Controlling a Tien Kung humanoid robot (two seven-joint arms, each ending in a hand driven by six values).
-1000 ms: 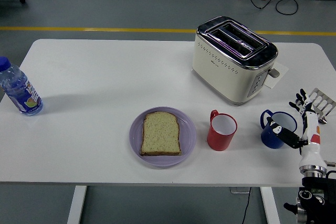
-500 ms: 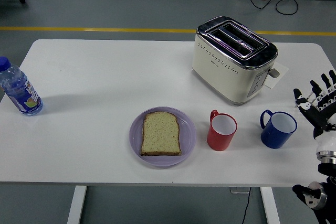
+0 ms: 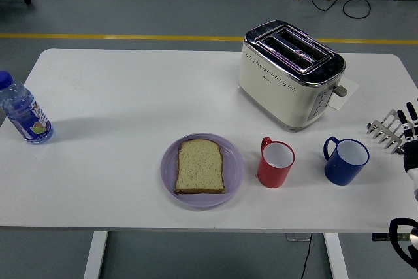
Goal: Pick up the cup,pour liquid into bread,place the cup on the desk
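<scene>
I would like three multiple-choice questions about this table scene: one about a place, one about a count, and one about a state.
1. Where does the slice of bread lie?
A. in the toaster
B. on the purple plate
C. on the bare table

2. How many cups stand on the table?
A. one
B. two
C. three

3. What is the state of the right hand?
A. open, holding nothing
B. closed on the blue cup
C. closed on the bottle

Answers:
1. B, the slice lies flat on the plate.
2. B, a red cup and a blue cup stand side by side.
3. A, its fingers are spread at the right edge, apart from the blue cup.
</scene>
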